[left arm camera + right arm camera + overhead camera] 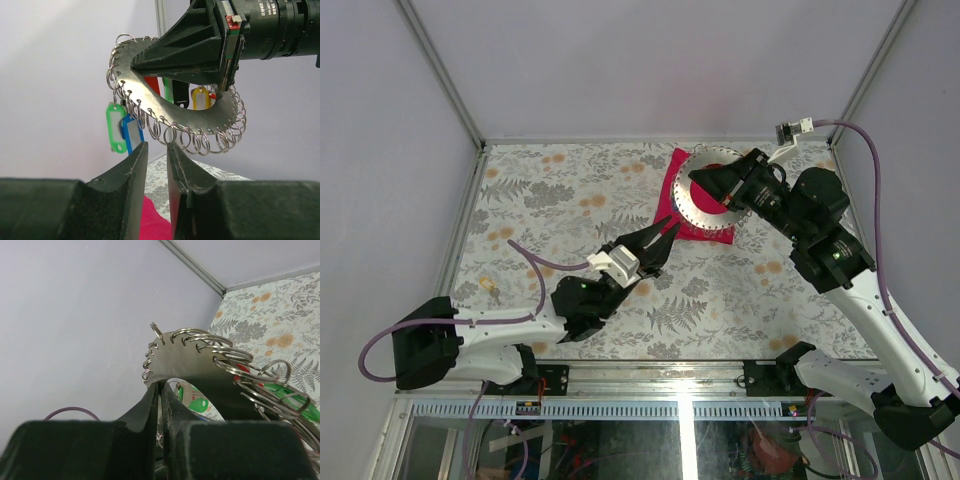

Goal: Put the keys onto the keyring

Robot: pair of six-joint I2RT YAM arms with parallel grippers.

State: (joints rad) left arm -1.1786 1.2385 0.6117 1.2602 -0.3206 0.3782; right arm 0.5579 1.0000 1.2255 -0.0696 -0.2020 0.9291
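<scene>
Grey keyring (155,105) hangs over the red cloth (150,222), inner edge clamped tight in the right gripper (220,90), with green, blue, red, black and yellow keys (116,127) dangling from it; the left gripper (156,150) sits below, jaws slightly apart and empty, so little seems left

Robot test cell in a laboratory. My left arm (500,345) and right arm (880,300) are bolted to a metal rail (670,372) at the near edge of a table with a fern-print cover (570,200). Plain white panels (640,60) in aluminium framing (438,70) wall the left, far and right sides. Purple cables (876,200) trail from the arms.
</scene>
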